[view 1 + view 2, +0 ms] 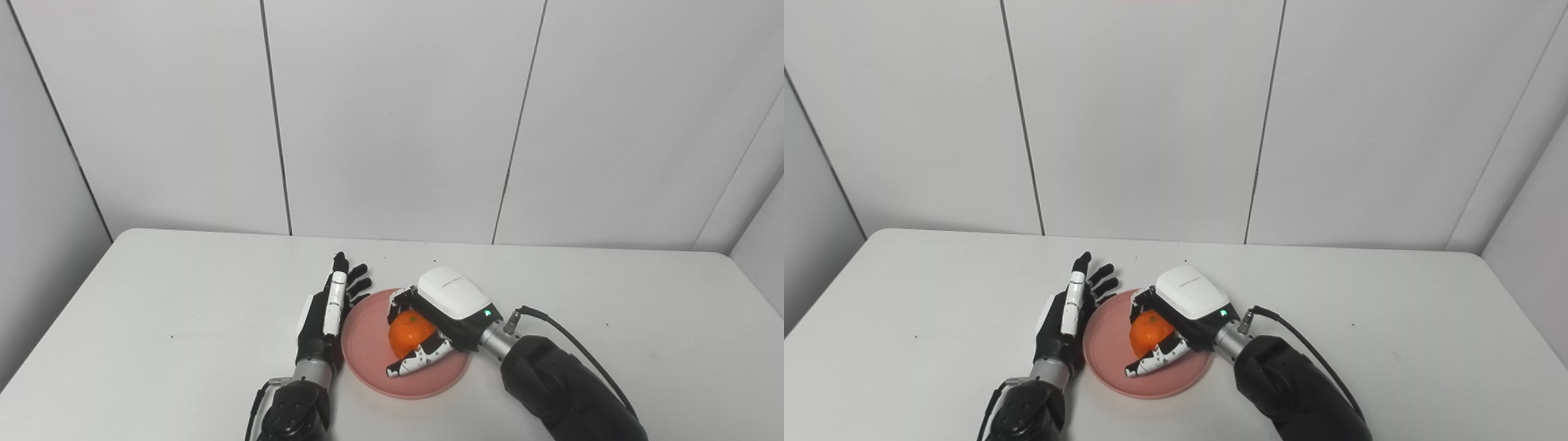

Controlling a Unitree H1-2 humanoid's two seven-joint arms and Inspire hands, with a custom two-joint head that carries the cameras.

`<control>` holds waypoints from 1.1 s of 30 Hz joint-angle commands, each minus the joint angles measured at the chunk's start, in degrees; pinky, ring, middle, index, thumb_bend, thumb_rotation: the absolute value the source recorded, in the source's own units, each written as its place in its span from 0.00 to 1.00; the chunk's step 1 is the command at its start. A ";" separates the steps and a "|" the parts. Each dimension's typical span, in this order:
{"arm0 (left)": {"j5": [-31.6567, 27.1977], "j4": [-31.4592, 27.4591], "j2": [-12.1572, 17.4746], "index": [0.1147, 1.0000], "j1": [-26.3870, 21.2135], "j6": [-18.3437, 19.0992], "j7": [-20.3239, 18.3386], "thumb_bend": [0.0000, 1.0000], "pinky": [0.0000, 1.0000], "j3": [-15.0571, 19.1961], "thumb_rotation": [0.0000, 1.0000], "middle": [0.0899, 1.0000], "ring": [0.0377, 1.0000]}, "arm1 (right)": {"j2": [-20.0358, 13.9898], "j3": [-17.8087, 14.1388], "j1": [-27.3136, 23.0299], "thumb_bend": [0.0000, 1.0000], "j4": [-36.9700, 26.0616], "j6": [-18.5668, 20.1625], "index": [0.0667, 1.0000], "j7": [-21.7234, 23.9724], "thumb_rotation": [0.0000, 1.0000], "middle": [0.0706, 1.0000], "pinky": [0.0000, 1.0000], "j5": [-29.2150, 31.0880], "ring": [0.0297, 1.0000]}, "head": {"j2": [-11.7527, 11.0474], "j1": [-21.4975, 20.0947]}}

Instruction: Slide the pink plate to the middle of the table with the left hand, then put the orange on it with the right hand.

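Lower centre, nearest: left hand at the left of the plate, fingers straight and spread, holding nothing, edge-on against the plate's left rim. Just right: pink plate flat on the white tabletop, near the middle of the frame's lower half. On it, orange, over the plate's centre. Further right: right hand wrapped around the orange, fingers curled under and over it.
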 commanded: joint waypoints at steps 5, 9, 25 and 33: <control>-0.39 1.45 -0.85 1.00 0.92 4.39 0.31 0.61 0.82 -0.18 1.00 0.87 0.85 | 0.09 -0.67 -3.00 0.62 -2.14 0.50 0.33 -1.41 0.44 0.32 0.24 0.28 0.27 | 0.44 0.18; -0.48 1.35 -0.90 1.00 0.88 4.77 0.37 0.61 0.82 -0.11 1.00 0.87 0.85 | 0.09 -0.94 -2.56 0.63 -2.49 0.53 0.39 -2.16 0.44 0.36 0.29 0.11 0.31 | 0.48 0.50; 0.76 2.08 -0.40 1.00 0.43 3.41 0.65 0.63 0.86 -0.72 1.00 0.93 0.94 | -0.40 -1.24 -2.20 0.91 -0.80 0.81 0.77 -7.52 0.90 0.84 0.89 -2.52 0.84 | 1.19 0.94; 0.42 2.34 -0.36 1.00 0.13 2.89 0.80 0.63 0.83 -0.22 1.00 0.89 0.90 | -1.03 -1.57 -2.74 0.88 -0.78 0.33 0.77 -8.30 0.93 0.84 0.87 -2.00 0.84 | 1.37 0.78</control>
